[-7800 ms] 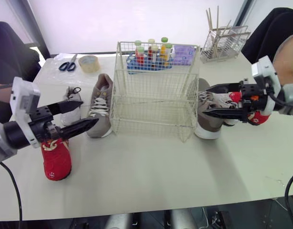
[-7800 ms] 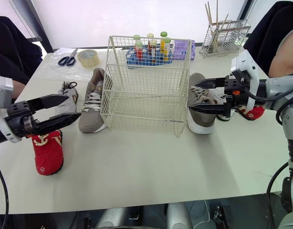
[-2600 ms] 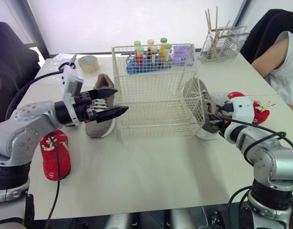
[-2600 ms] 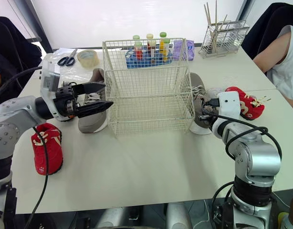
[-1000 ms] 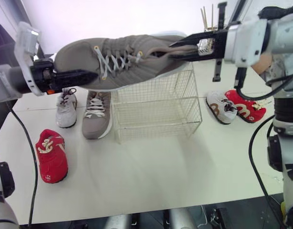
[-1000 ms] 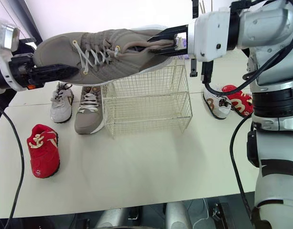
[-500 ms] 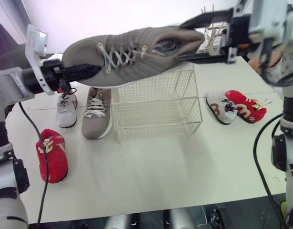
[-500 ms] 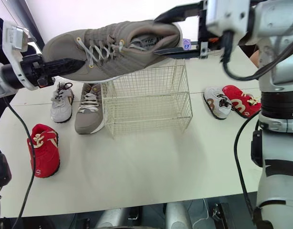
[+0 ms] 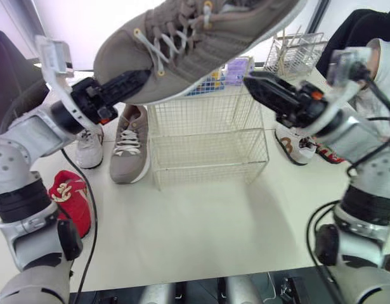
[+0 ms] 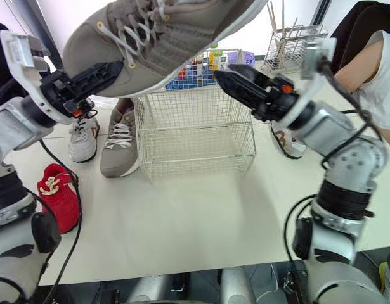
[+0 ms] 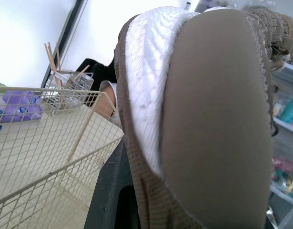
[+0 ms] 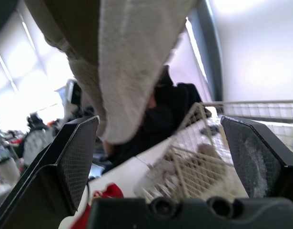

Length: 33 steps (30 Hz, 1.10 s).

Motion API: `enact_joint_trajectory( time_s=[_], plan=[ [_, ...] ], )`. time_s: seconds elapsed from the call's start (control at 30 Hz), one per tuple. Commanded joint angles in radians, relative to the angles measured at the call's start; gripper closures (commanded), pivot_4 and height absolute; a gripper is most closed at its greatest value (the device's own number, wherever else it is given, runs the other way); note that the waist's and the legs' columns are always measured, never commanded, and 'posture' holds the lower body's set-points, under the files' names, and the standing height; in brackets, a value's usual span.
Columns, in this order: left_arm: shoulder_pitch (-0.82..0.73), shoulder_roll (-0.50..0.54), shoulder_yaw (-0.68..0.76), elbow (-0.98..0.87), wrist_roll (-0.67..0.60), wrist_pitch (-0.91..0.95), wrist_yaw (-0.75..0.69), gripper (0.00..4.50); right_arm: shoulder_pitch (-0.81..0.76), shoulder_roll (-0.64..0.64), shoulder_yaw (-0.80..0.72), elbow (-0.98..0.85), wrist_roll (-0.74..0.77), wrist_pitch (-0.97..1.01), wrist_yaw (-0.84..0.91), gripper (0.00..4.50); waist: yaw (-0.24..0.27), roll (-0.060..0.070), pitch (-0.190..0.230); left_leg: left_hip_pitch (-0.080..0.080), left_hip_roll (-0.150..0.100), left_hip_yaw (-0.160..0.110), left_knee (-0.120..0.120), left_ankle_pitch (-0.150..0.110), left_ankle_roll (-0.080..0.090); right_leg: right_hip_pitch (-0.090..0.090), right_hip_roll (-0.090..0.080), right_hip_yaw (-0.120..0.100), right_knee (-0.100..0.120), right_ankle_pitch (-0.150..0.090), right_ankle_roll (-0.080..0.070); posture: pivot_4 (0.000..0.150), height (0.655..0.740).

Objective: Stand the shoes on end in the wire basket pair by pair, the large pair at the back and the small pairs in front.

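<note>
Large taupe shoe (image 9: 195, 44) is up in the air, tilted heel-high, toe pinched by the left gripper (image 9: 134, 83). Its heel end sits above the right gripper (image 9: 252, 87), apart from it; that gripper's fingers are spread wide, holding nothing. Wire basket (image 9: 207, 145) stands on the table below and between both grippers. Second taupe shoe (image 9: 130, 149) lies flat below the left gripper, just beside the basket. Small white shoe (image 9: 88, 149) lies next to it, red shoe (image 9: 68, 196) near.
</note>
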Motion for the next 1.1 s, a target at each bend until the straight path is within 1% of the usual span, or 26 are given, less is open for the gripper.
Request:
enact_joint_trajectory(
  time_s=[0.03, 0.23, 0.43, 0.5, 0.6, 0.67, 0.7, 0.77, 0.83, 0.9, 0.93, 0.97, 1.03, 1.1],
  plan=[
    [-0.016, -0.017, 0.007, -0.037, -0.043, -0.064, 0.024, 3.76, -0.064, 0.046, 0.012, -0.042, 0.060, -0.063, -0.063, 0.03, 0.006, 0.000, 0.000, 0.000, 0.000, 0.000, 0.000, 0.000, 0.000, 0.000, 0.000, 0.000, 0.000, 0.000, 0.000, 0.150, 0.7400],
    [0.008, -0.057, -0.023, -0.059, -0.070, -0.088, 0.065, 3.76, -0.150, 0.100, 0.070, 0.028, 0.028, -0.148, -0.089, 0.03, 0.007, 0.000, 0.000, 0.000, -0.001, 0.000, 0.001, 0.000, 0.001, 0.001, 0.000, 0.000, -0.001, 0.000, 0.000, 0.150, 0.7400],
    [0.045, -0.071, -0.039, -0.092, -0.123, -0.112, 0.111, 3.76, -0.194, 0.112, 0.107, 0.100, -0.017, -0.210, -0.074, 0.03, -0.005, 0.000, 0.000, 0.000, -0.001, 0.000, 0.000, 0.000, 0.001, 0.001, 0.000, 0.000, 0.000, 0.000, 0.000, 0.150, 0.7400],
    [0.057, -0.069, -0.044, -0.106, -0.138, -0.123, 0.126, 3.76, -0.197, 0.112, 0.114, 0.111, -0.025, -0.220, -0.065, 0.53, -0.009, 0.000, 0.000, 0.000, -0.001, 0.000, 0.000, 0.000, 0.001, 0.001, 0.000, 0.000, 0.000, 0.000, 0.000, 0.150, 0.7400],
    [0.072, -0.062, -0.047, -0.119, -0.153, -0.139, 0.144, 3.76, -0.198, 0.109, 0.118, 0.121, -0.021, -0.230, -0.047, 1.84, -0.012, 0.000, 0.000, 0.000, -0.001, 0.000, 0.000, 0.000, 0.001, 0.001, 0.000, 0.000, 0.000, 0.000, 0.000, 0.150, 0.7400],
    [0.085, -0.043, -0.053, -0.129, -0.160, -0.135, 0.151, 3.76, -0.204, 0.097, 0.117, 0.130, -0.020, -0.231, -0.032, 2.52, -0.012, 0.000, 0.000, 0.000, -0.001, 0.000, 0.000, 0.000, 0.001, 0.000, 0.000, 0.000, 0.000, 0.000, 0.000, 0.150, 0.7400],
    [0.091, -0.032, -0.058, -0.130, -0.165, -0.129, 0.156, 3.76, -0.210, 0.090, 0.116, 0.137, -0.020, -0.230, -0.025, 2.69, -0.012, 0.000, 0.000, 0.000, -0.001, 0.000, 0.000, 0.000, 0.001, 0.000, 0.000, 0.000, 0.000, 0.000, 0.000, 0.150, 0.7400],
    [0.105, 0.002, -0.074, -0.134, -0.150, -0.116, 0.154, 3.76, -0.227, 0.065, 0.116, 0.156, -0.027, -0.226, 0.001, 2.72, -0.012, 0.000, 0.000, 0.000, -0.001, 0.000, 0.000, 0.000, 0.001, 0.000, 0.000, 0.000, 0.000, 0.000, 0.000, 0.150, 0.7400],
    [0.121, 0.031, -0.079, -0.139, -0.157, -0.109, 0.143, 2.77, -0.249, 0.024, 0.126, 0.182, -0.045, -0.219, 0.043, 2.72, -0.012, 0.000, 0.000, 0.000, -0.001, 0.000, 0.000, 0.000, 0.001, 0.000, 0.000, 0.000, 0.000, 0.000, 0.000, 0.150, 0.7400],
    [0.141, 0.078, -0.087, -0.154, -0.135, -0.108, 0.112, 1.95, -0.283, -0.032, 0.149, 0.224, -0.081, -0.217, 0.101, 2.72, -0.012, 0.000, 0.000, 0.000, -0.001, 0.000, 0.000, 0.000, 0.001, 0.000, 0.000, 0.000, -0.001, 0.000, 0.000, 0.150, 0.7400],
    [0.155, 0.109, -0.092, -0.166, -0.109, -0.112, 0.088, 1.36, -0.310, -0.069, 0.165, 0.260, -0.107, -0.222, 0.152, 2.72, -0.011, 0.000, 0.000, 0.000, -0.001, 0.000, 0.000, -0.001, 0.001, 0.000, 0.000, 0.000, -0.001, 0.000, 0.000, 0.150, 0.7400],
    [0.167, 0.136, -0.094, -0.174, -0.084, -0.119, 0.068, 0.87, -0.335, -0.105, 0.183, 0.293, -0.135, -0.231, 0.208, 2.72, -0.012, 0.000, 0.000, 0.000, -0.001, 0.000, 0.000, -0.001, 0.001, 0.001, 0.000, 0.000, -0.001, 0.000, 0.000, 0.150, 0.7400],
    [0.195, 0.191, -0.085, -0.177, -0.041, -0.135, 0.022, 0.05, -0.403, -0.185, 0.236, 0.393, -0.224, -0.277, 0.351, 2.72, -0.012, 0.000, 0.000, 0.000, -0.001, 0.000, -0.001, -0.001, 0.001, 0.001, 0.000, 0.000, -0.002, 0.000, 0.000, 0.150, 0.7400],
    [0.222, 0.238, -0.074, -0.175, -0.006, -0.150, -0.023, 0.05, -0.493, -0.245, 0.290, 0.533, -0.327, -0.349, 0.486, 2.72, -0.013, 0.000, 0.000, 0.000, -0.001, 0.001, -0.001, -0.001, 0.002, 0.000, 0.001, 0.000, -0.003, 0.000, 0.000, 0.150, 0.7400]
  ],
)
